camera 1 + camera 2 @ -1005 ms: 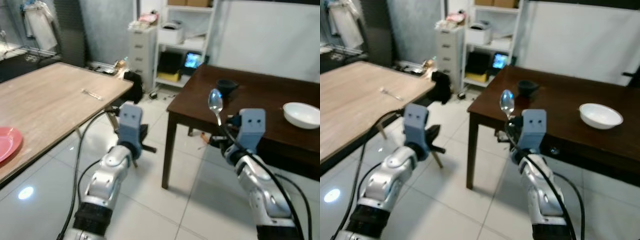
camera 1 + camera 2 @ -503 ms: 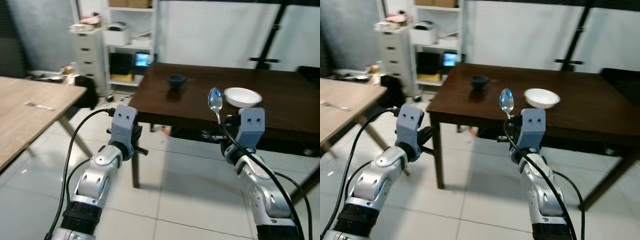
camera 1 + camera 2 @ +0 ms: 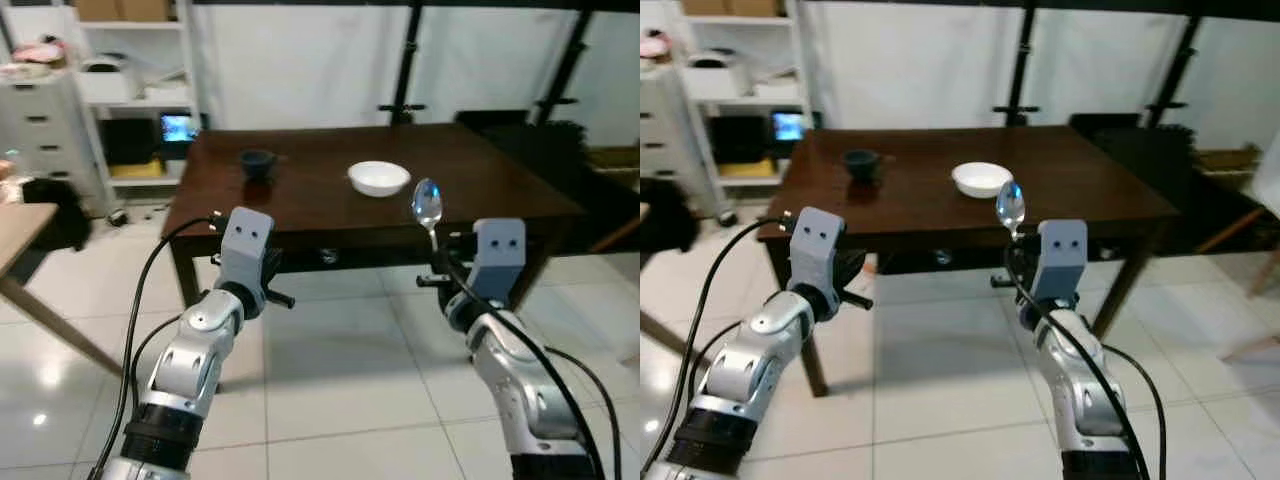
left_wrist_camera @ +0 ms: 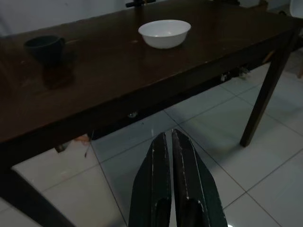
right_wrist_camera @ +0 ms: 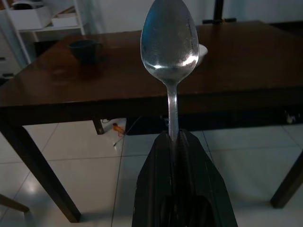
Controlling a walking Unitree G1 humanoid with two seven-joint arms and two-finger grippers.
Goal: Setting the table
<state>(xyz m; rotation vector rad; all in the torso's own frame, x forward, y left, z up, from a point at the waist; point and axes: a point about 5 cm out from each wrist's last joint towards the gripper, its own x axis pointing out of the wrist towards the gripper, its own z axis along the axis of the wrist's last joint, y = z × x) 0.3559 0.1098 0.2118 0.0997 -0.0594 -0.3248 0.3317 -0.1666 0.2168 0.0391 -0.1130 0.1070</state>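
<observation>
Spoon (image 3: 428, 205) stood upright, bowl up, its handle clamped in the right end effector (image 3: 438, 262) in front of the dark wooden surface (image 3: 470, 170). On that surface sat a white bowl (image 3: 378, 178) and, well apart, a dark cup (image 3: 257, 161). The left end effector (image 4: 171, 156) hung over the tiled floor (image 3: 330, 370), fingers pressed together, holding nothing.

Two silver, smoothly rounded arms are seen below the dark table (image 3: 300, 190). Each forearm ends in a ribbed black cuff at the near end. A grey-blue box-shaped wrist housing is fitted to each arm; two small dark screw holes are set in its face. Black cables are looped along both arms. The left gripper (image 4: 171, 142) and right gripper (image 5: 177, 139) are each formed of two long black tapered fingers.
</observation>
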